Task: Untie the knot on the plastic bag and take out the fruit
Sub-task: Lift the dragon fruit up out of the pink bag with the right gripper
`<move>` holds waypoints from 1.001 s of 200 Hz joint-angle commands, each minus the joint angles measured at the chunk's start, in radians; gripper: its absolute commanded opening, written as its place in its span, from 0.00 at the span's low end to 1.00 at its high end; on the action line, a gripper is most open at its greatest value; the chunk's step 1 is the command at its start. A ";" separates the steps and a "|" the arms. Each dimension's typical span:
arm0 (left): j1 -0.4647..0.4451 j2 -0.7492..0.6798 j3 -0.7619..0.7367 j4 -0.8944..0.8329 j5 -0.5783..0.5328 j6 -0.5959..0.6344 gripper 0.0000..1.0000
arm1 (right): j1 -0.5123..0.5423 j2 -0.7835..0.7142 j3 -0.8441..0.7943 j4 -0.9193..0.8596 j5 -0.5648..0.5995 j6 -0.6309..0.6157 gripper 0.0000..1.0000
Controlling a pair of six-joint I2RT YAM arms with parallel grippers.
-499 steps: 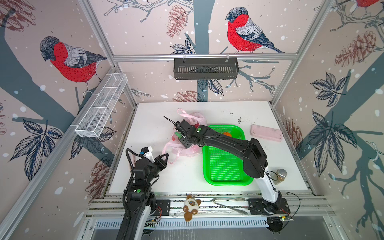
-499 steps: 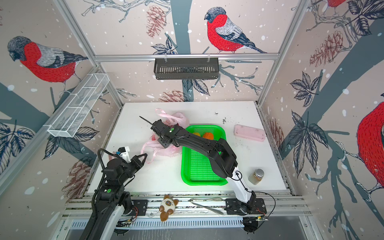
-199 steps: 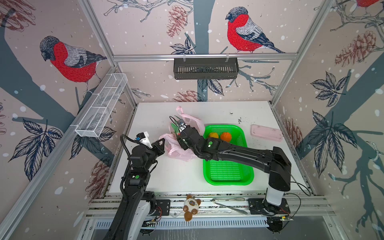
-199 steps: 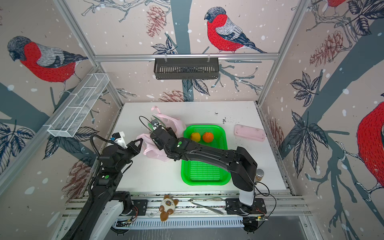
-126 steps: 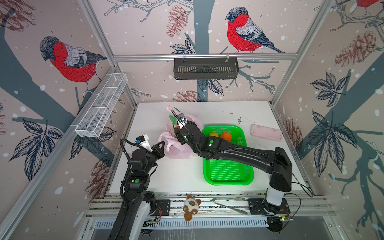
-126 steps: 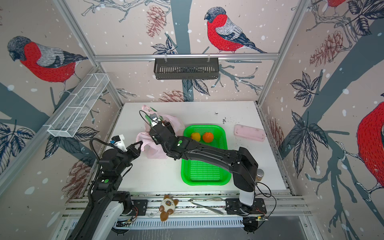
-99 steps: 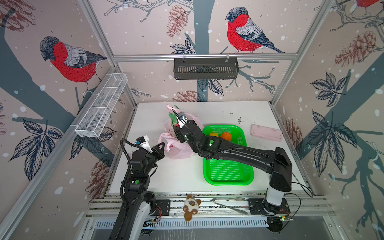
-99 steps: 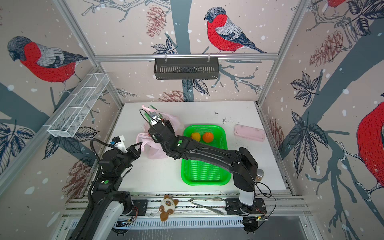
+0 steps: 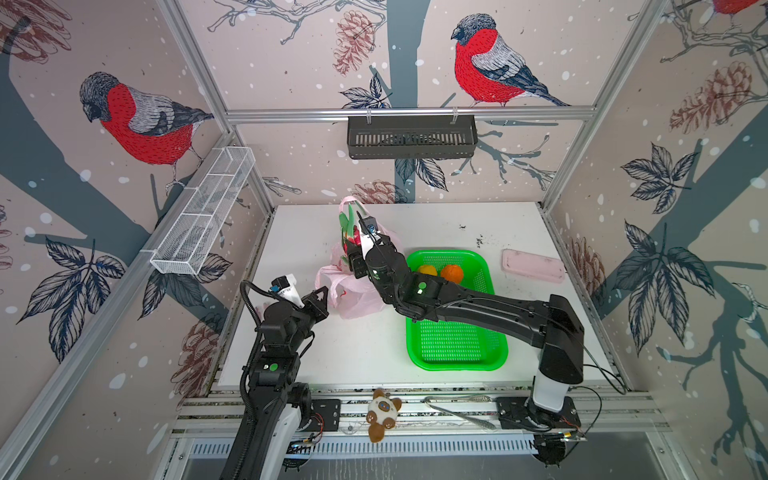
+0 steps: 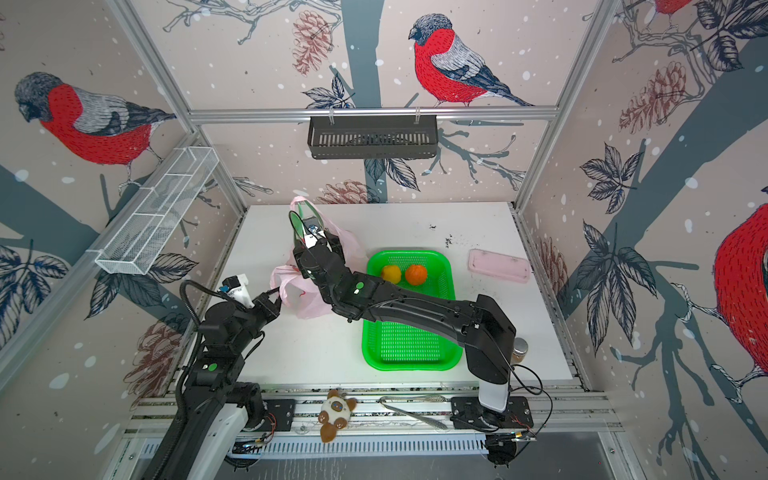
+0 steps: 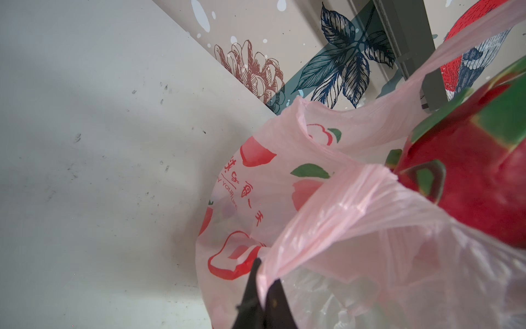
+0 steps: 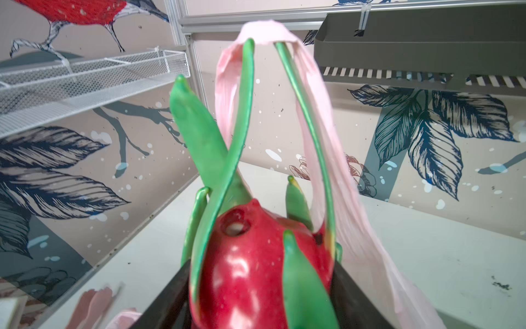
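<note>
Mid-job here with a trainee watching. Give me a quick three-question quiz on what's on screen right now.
1. True or false: the left gripper is shut on an edge of the plastic bag.
2. What does the right gripper hold? A an apple, B a dragon fruit, C a banana.
3. How many fruits lie in the green basket?
Key: 1 true. 2 B. 3 two, the yellow ball and the orange ball.
</note>
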 commanded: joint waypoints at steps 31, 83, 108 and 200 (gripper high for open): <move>-0.001 0.003 0.000 0.005 -0.019 0.027 0.00 | 0.014 -0.016 -0.003 0.214 0.056 0.038 0.12; 0.000 0.002 0.014 0.001 -0.024 0.035 0.00 | 0.021 -0.020 -0.029 0.307 0.086 0.074 0.13; 0.001 0.002 0.023 0.009 -0.012 0.030 0.00 | 0.026 -0.014 -0.053 0.385 0.097 0.096 0.13; -0.001 -0.060 0.075 -0.016 0.091 -0.011 0.00 | 0.040 0.147 -0.042 0.644 0.082 0.117 0.14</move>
